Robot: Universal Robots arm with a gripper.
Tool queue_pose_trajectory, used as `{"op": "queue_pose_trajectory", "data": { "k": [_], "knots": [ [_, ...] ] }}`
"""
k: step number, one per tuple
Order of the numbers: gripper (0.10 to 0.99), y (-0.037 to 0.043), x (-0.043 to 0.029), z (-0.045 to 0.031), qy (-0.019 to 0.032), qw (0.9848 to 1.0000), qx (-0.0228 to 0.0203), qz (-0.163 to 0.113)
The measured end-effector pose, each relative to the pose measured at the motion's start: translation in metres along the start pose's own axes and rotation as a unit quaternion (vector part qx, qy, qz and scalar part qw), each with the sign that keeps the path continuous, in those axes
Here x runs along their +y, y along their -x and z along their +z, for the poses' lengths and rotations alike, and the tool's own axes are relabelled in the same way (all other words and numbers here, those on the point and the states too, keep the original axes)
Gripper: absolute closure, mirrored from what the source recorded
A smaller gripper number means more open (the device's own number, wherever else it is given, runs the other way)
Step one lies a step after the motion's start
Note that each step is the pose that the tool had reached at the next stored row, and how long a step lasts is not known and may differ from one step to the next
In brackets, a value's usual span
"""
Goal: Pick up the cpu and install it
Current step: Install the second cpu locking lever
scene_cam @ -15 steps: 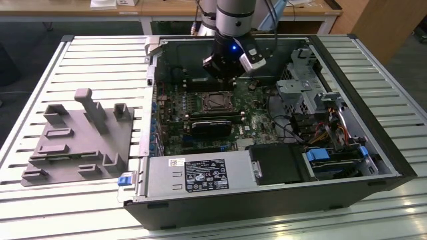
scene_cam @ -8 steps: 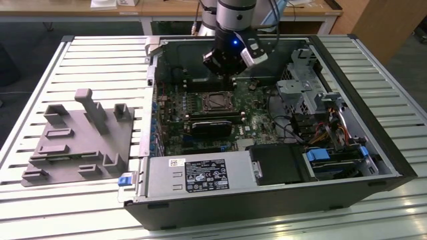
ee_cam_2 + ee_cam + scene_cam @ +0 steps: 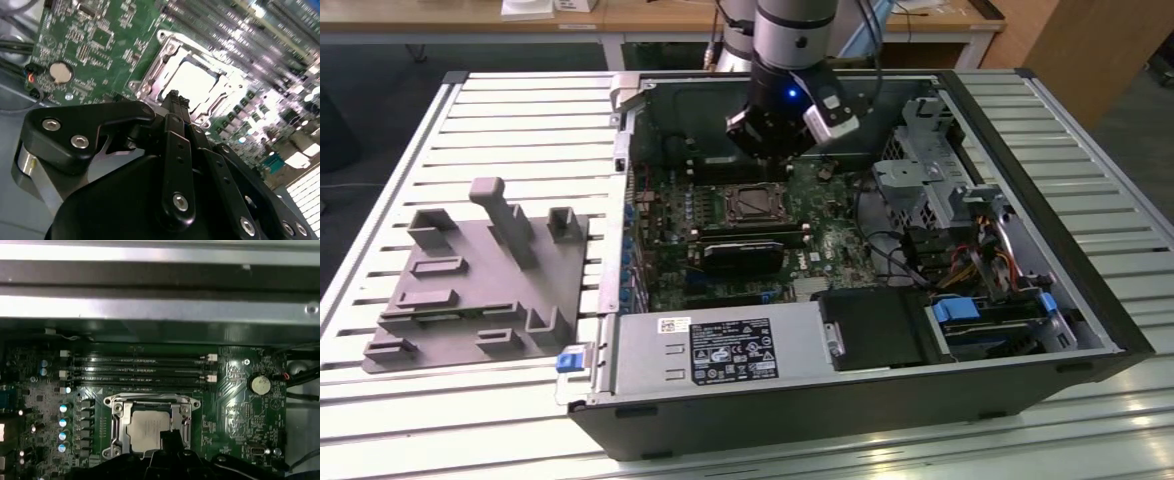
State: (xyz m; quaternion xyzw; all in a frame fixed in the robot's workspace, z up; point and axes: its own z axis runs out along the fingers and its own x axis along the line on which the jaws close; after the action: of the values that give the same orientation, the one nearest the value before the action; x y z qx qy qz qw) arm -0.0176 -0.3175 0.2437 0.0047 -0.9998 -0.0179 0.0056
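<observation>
Slatted white worktop (image 3: pixel 400 150) carrying an open computer case (image 3: pixel 854 400), with the arm reaching inside.

In the exterior view the pincer (image 3: pixel 771 150) hangs just above the motherboard (image 3: pixel 720 260), at the upper middle of the frame; a grey fixture plate (image 3: pixel 474 285) lies at the frame's left. In both wrist views the cpu (image 3: pixel 147 430) (image 3: pixel 192 82) sits in its metal-framed socket (image 3: pixel 116 427), silver top showing. In the second wrist view the black fingers (image 3: pixel 175 120) stand close together, nothing between them, near the chip.

A grey fixture plate (image 3: pixel 474 290) lies beside the open computer case (image 3: pixel 854 400) on a slatted table (image 3: pixel 400 420).
</observation>
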Motion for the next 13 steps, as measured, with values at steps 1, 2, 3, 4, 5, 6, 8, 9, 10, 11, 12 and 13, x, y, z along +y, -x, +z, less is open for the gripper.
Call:
{"op": "queue_pose_trajectory", "data": {
  "k": [1,2,3,4,5,6,8,9,10,11,12,13],
  "knots": [
    [0.98,-0.0002,-0.0025,-0.0001,0.0001,1.0,0.0,0.0],
    [0.98,-0.0002,-0.0049,-0.0002,0.0,1.0,0.0,0.0],
    [0.98,-0.0002,-0.0072,-0.0003,0.0,1.0,0.0,0.0],
    [0.98,-0.0003,-0.0092,-0.0003,0.0,1.0,0.0,0.0],
    [0.98,-0.0003,-0.0112,-0.0004,0.0001,1.0,0.0,0.0],
    [0.98,-0.0003,-0.0137,-0.0005,-0.0001,1.0,0.0,0.0],
    [0.98,-0.0004,-0.0199,-0.0007,0.0001,1.0,0.0,0.0],
    [0.98,-0.0005,-0.0234,-0.0009,0.0,1.0,0.0,0.0],
    [0.98,-0.0005,-0.0269,-0.001,0.0,1.0,0.0,0.0],
    [0.98,-0.0005,-0.03,-0.001,0.0001,1.0,0.0,0.0],
    [0.98,-0.0005,-0.0322,-0.0011,0.0,1.0,0.0,0.0],
    [0.98,-0.0005,-0.0341,-0.0012,0.0,1.0,0.0,0.0]
  ]
}}
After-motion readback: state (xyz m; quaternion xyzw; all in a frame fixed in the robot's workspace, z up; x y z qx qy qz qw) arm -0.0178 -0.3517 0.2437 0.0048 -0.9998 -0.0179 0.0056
